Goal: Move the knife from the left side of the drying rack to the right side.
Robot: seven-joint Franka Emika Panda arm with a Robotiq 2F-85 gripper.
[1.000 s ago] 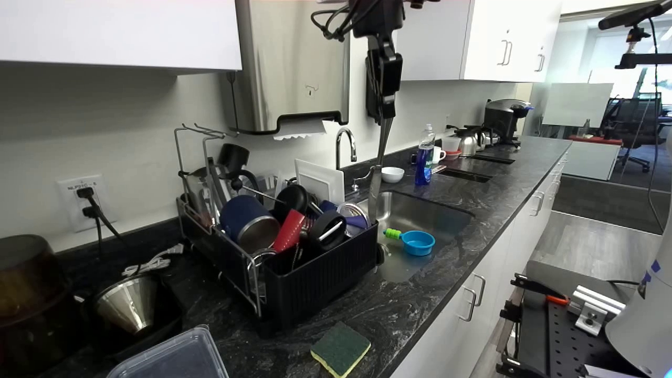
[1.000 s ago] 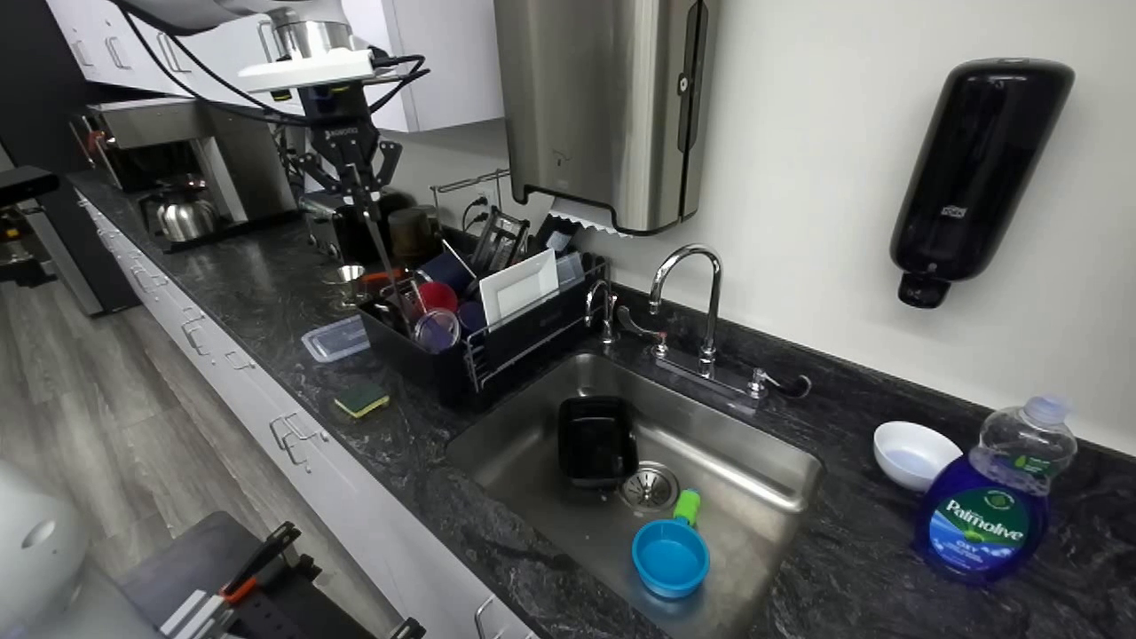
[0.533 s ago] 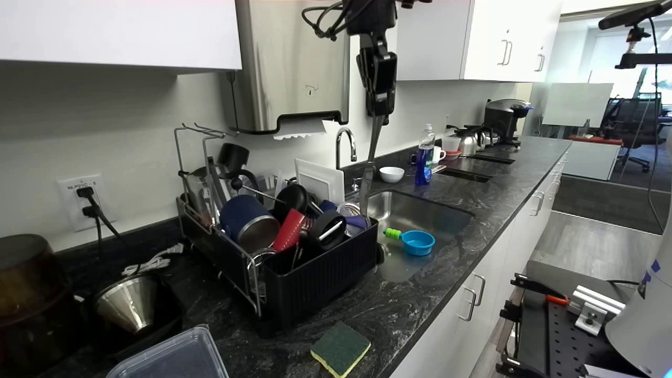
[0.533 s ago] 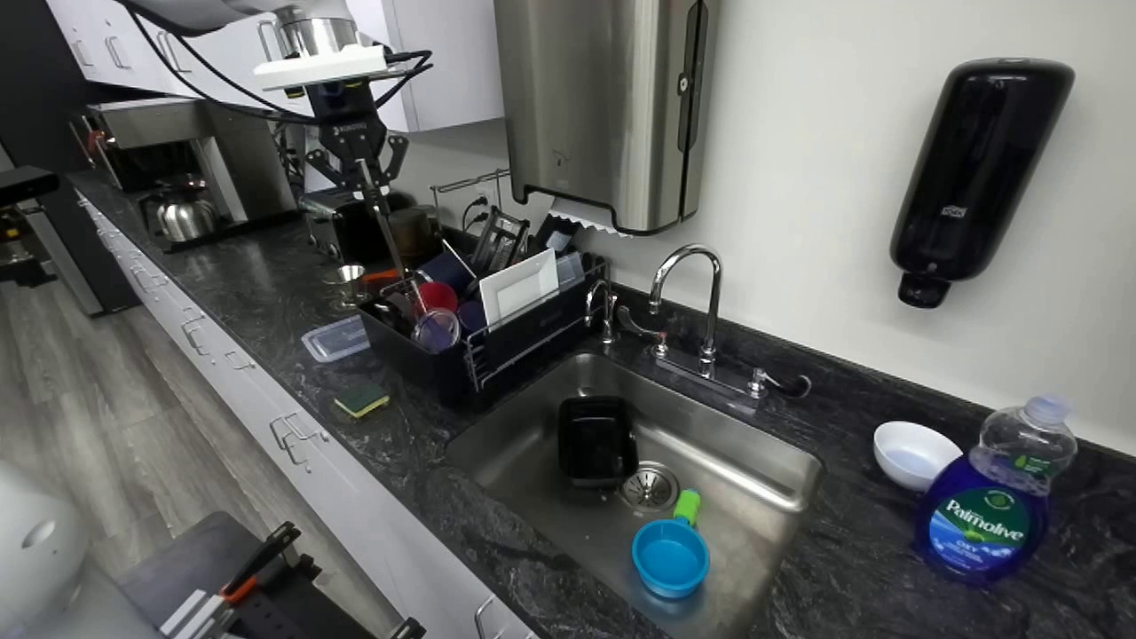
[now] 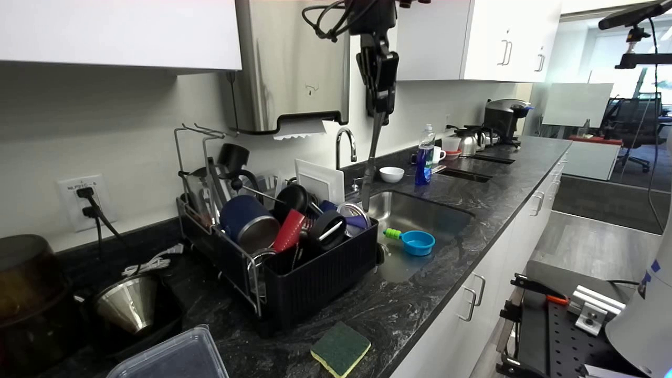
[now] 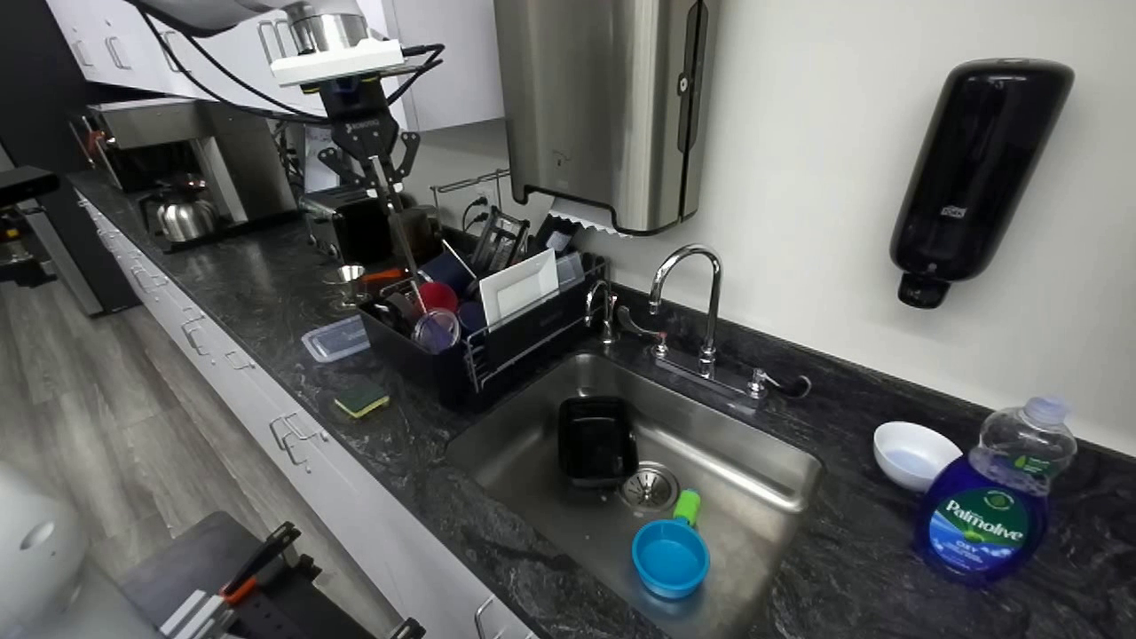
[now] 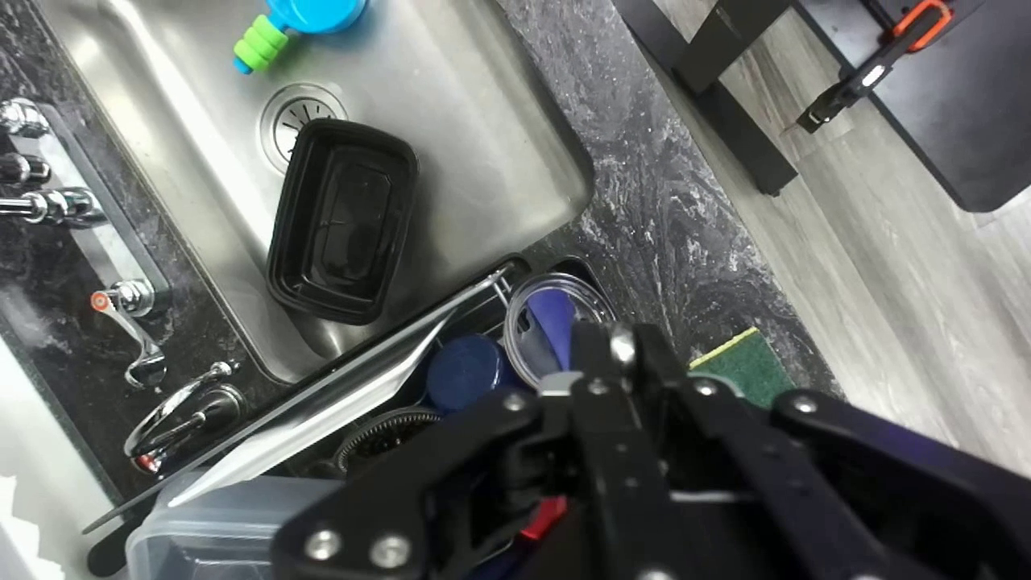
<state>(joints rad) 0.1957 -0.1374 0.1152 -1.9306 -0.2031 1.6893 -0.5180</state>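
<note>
Tabletop (image 5: 391, 310) bore drying rack (image 5: 320, 273), left of frame centre; end effector (image 5: 380, 108), upper centre, pinched knife (image 5: 372, 157), blade down.

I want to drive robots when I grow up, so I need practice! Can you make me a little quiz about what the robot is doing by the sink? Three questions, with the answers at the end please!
1. Pick one. Which way does the knife hang from the gripper that holds it?
A) Flat out sideways
B) Downward
C) Straight up

2. True or false? The white plate leans in the drying rack.

3. Short answer. What colour is the tub lying in the sink?

Key
1. B, downward.
2. True.
3. Black.
</note>
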